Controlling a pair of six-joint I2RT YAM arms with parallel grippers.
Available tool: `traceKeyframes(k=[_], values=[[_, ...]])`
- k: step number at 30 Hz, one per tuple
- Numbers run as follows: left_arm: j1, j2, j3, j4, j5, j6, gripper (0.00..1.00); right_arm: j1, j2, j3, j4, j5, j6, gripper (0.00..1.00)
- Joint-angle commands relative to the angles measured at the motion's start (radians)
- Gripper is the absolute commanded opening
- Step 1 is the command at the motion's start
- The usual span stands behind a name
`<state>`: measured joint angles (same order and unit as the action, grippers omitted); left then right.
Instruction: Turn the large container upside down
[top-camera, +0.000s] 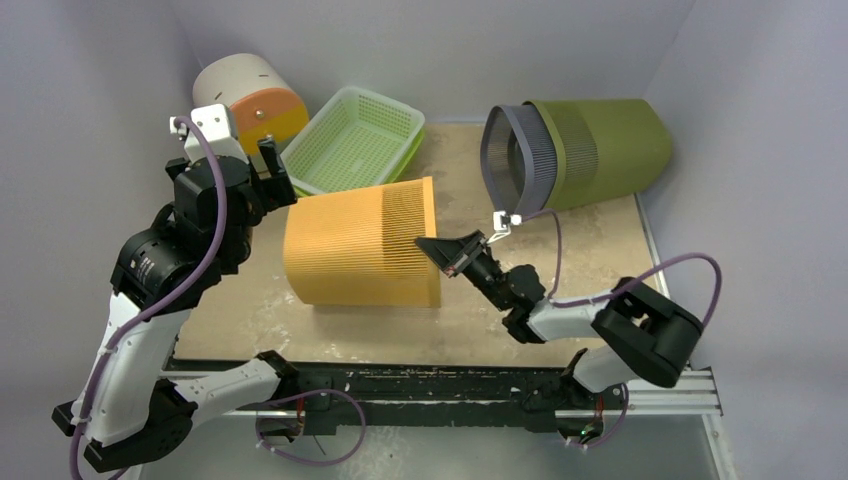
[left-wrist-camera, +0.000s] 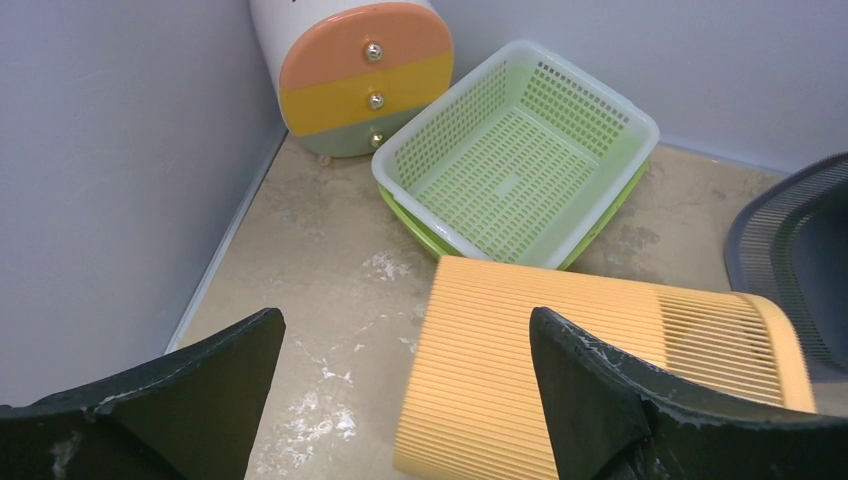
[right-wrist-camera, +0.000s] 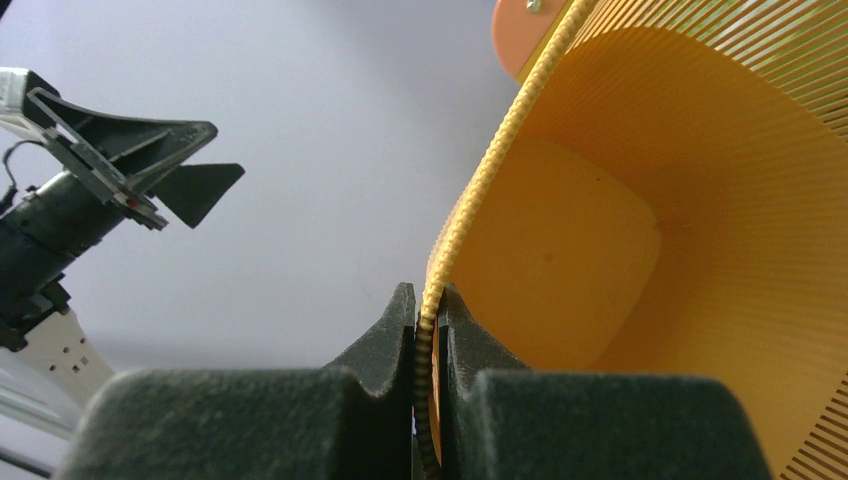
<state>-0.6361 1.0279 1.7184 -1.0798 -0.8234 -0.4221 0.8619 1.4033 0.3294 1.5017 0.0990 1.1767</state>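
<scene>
While sideways, orange container (basket behind)

Right claw touches the rim of the orange container.

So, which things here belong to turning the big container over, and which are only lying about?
In the job:
- orange slatted bin, lying on its side
- right gripper, shut on its rim

Lying about:
- green mesh baskets, stacked
- round drawer unit
- olive bin with grey insert
</scene>
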Motion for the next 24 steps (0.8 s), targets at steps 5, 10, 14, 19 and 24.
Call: traceKeyframes(k=[5,10,14,19,24], values=[[-0.002,0.03,0.079,-0.012,-0.028,0.034,0.89,0.069,0.199,0.287,0.54,-0.092,0.116,0.0],[-0.002,0.046,0.1,-0.025,-0.04,0.037,0.89,0.094,0.283,0.395,0.545,-0.126,0.197,0.0],[-0.002,0.048,0.093,-0.028,-0.055,0.044,0.89,0.037,0.299,0.325,0.545,-0.098,0.26,0.0],[-0.002,0.041,0.076,-0.02,-0.057,0.045,0.89,-0.076,0.273,0.116,0.545,-0.079,0.295,0.0],[-0.001,0.024,0.062,-0.026,-0.065,0.043,0.89,-0.193,0.237,-0.056,0.545,-0.11,0.304,0.0]])
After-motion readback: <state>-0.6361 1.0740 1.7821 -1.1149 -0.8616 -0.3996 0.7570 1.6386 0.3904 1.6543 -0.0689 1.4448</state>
